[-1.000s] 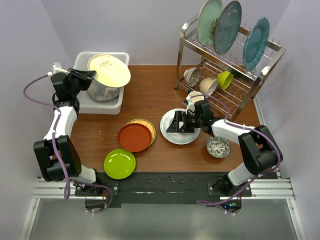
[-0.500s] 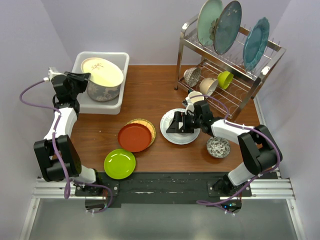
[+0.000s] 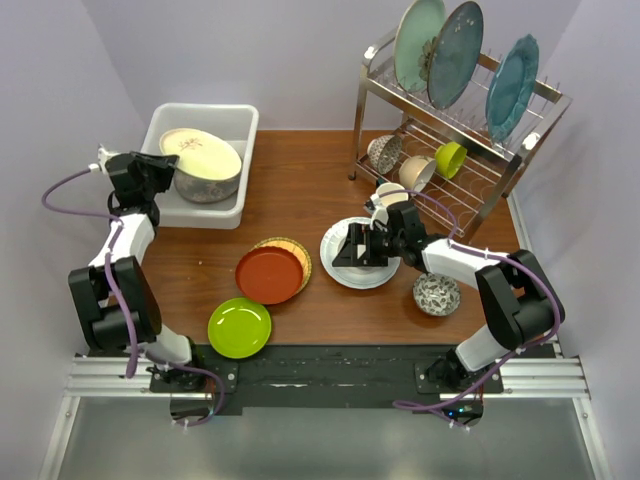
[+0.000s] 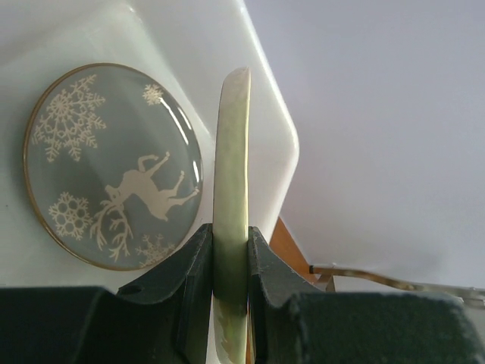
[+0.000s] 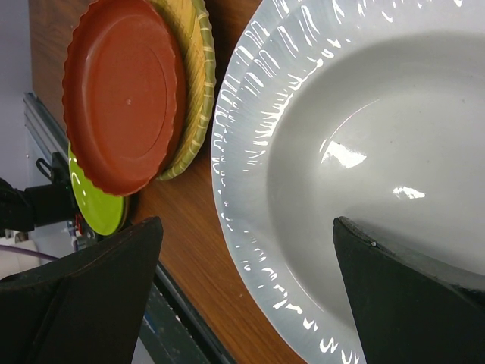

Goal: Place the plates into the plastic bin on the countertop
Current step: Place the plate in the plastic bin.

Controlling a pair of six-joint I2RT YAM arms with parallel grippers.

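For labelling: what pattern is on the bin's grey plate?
Grey plate: white deer and snowflakes; best in left wrist view.

No text to read

No lettering, label, brand or number is legible in any view (the grey plate [image 4: 114,163] shows only a deer and snowflakes).

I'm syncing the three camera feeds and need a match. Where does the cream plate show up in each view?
Top external: the cream plate is at upper left, tilted over the plastic bin, with the left gripper at its left edge.
Left wrist: centre, seen edge-on, clamped between the fingers.
Right wrist: not in it.
Shared landmark: the white plastic bin, behind the plate in the left wrist view; the right wrist view lacks it.
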